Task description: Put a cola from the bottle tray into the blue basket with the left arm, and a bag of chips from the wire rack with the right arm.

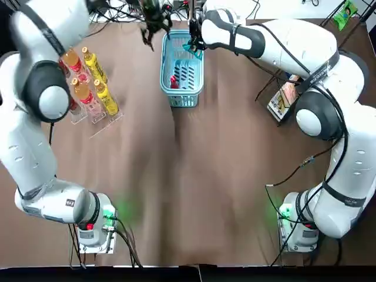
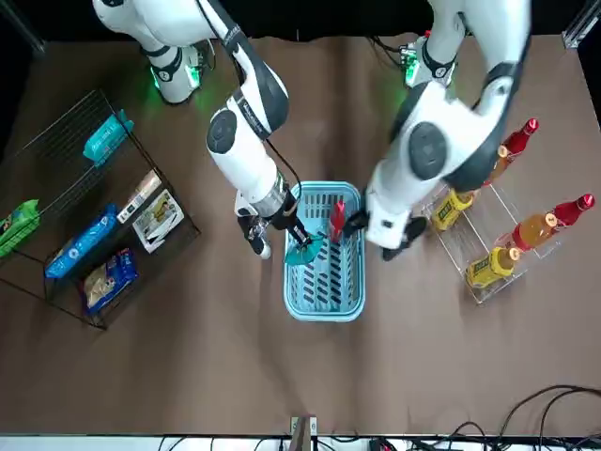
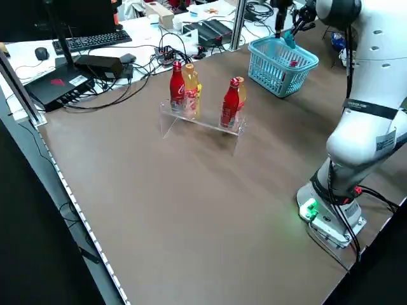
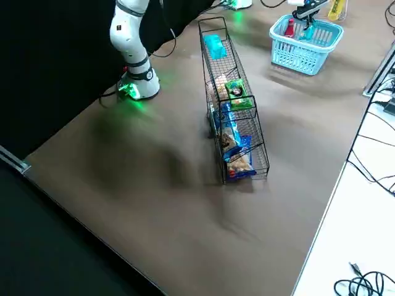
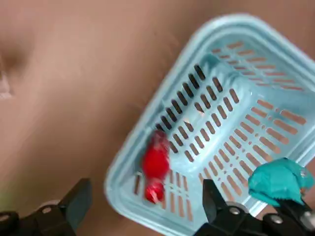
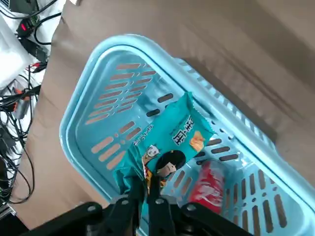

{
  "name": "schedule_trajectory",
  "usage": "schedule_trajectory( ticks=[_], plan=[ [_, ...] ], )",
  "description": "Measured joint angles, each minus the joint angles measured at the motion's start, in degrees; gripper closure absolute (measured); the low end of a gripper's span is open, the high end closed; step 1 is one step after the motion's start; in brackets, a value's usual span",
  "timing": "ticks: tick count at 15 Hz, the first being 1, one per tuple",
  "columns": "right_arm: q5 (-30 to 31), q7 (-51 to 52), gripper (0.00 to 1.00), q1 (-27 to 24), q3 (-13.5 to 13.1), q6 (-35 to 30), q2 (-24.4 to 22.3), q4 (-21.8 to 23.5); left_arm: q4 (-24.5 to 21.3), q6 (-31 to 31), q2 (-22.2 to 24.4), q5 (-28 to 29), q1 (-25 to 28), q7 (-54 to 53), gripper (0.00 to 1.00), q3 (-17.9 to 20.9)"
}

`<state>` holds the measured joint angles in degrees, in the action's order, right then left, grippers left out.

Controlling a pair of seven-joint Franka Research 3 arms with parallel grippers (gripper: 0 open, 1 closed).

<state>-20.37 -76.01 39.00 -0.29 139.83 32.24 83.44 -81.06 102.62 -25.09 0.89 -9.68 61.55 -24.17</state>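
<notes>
1. At the far left, the bottle tray [image 1: 103,120] holds only orange and yellow drinks on its near side, with red ones behind. It needs nothing more.
2. The left gripper [image 5: 145,196] hangs over the left part of the blue basket [image 1: 183,101], its fingers spread with nothing between them. Its share looks done. It is best lifted straight up and drawn back toward its own side, because both wrists crowd the same small opening.
3. The cola [image 5: 156,162] lies on its side on the basket floor, close to the left wall. That leaves the middle and right of the floor free for the bag.
4. The right gripper [image 6: 146,192] is clenched on the top edge of the teal chip bag [image 6: 170,142]. The bag dangles over the inside of the basket, toward the right wall, and its lower end seems about level with the rim.
   - This is the releasing step. I would shift the bag a little toward the basket's middle.
   - Then lower it until most of it sits below the rim, and only then part the fingers.
   - A light, crinkly bag let go high or close to the wall may catch the rim and tip out onto the table.
5. The wire rack [image 2: 150,164] stands at the right with other bags in it. After letting go, the right arm should rise clear of the rim before swinging that way.
</notes>
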Motion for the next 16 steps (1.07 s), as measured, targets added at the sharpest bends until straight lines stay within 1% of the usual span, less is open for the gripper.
schedule_trajectory(
  ticks=[3, 5, 6, 7, 8, 9, 12, 14, 15, 16],
  plan=[
    [-0.09, -1.70, 0.86, 0.54, 0.11, 1.99, 0.77, -0.01, 0.01, -7.06, 4.81, 1.01, 5.16, -14.93, 0.00, 0.26],
    [-0.09, -2.14, 0.82, 0.80, 0.13, 2.93, 1.03, -0.06, -0.01, -11.17, 6.47, 5.69, 7.30, -25.98, 0.00, 0.26],
    [-0.09, -2.18, 0.81, 0.89, 0.14, 3.09, 1.08, -0.09, -0.01, -12.47, 6.89, 7.58, 7.54, -29.55, 0.00, 0.25],
    [-0.10, -2.19, 0.75, 0.91, 0.13, 3.15, 1.08, -0.11, -0.02, -13.19, 7.15, 8.56, 7.48, -31.61, 0.00, 0.23],
    [-0.10, -2.19, 0.66, 0.89, 0.04, 3.17, 1.08, -0.16, -0.03, -13.40, 7.40, 9.08, 7.38, -32.68, 0.00, 0.15],
    [-0.10, -2.19, 0.62, 0.83, -0.06, 3.16, 1.08, -0.21, -0.02, -13.47, 7.69, 9.31, 7.35, -33.26, 0.00, 0.04],
    [-0.10, -1.87, 0.60, 0.30, -0.41, 3.04, 1.08, -0.33, 0.05, -13.47, 8.78, 9.63, 7.77, -33.49, 0.00, 0.01],
    [-0.08, 1.62, 0.60, -0.83, -0.61, 0.24, 1.07, -0.40, 0.16, -13.45, 9.88, 9.68, 8.50, -35.02, 0.00, 0.48],
    [-0.08, 4.87, 0.60, -1.78, -0.76, -2.57, 1.04, -0.57, 0.23, -13.45, 10.84, 9.68, 8.38, -37.30, 0.00, 1.84],
    [-0.10, 12.59, 0.60, -4.52, -1.00, -9.05, 0.38, -1.57, 0.32, -13.49, 13.71, 8.10, 7.01, -43.01, 0.00, 7.03]
  ],
)
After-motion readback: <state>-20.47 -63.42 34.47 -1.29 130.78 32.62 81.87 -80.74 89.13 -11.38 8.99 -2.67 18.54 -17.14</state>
